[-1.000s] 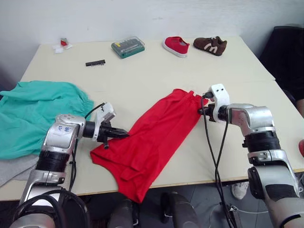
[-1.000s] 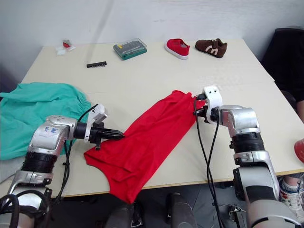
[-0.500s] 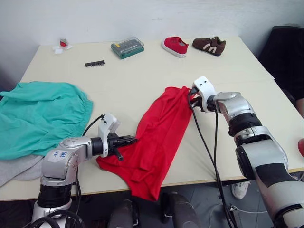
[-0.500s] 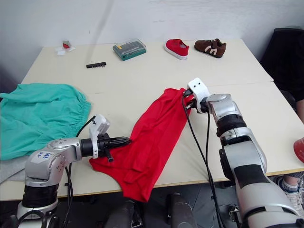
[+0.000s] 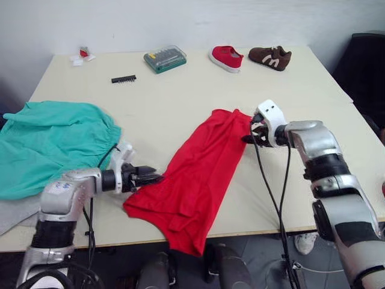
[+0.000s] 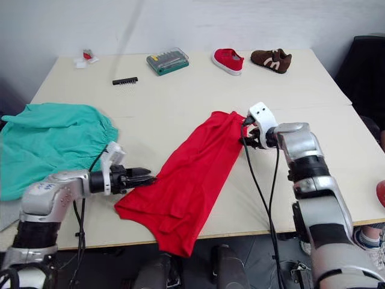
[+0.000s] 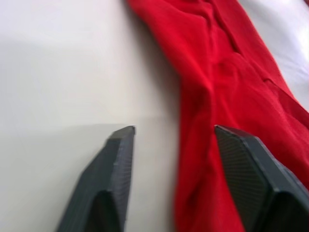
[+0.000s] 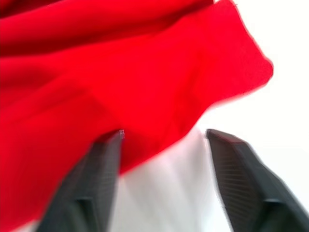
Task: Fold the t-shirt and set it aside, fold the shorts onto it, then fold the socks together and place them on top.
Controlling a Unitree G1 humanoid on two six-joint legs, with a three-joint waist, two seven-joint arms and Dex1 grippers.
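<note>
Shorts: the large teal-green soft fabric shorts (image 5: 51,141) lie spread at the table's left edge.
Left arm: stretched low over the pale beige table (image 5: 180,90), forearm level, pointing right.
Left end effector (image 6: 144,176): fingers spread wide, tips at the near left edge of the shirt; in the wrist view one finger lies over red cloth, the other over bare table.
T-shirt: the bright red cotton t-shirt (image 5: 195,174) lies rumpled in a long diagonal band mid-table, its near corner hanging over the front edge.
Right arm: elbow bent, forearm reaching left.
Right end effector (image 6: 248,139): fingers parted wide at the shirt's far right corner, gripping nothing.
</note>
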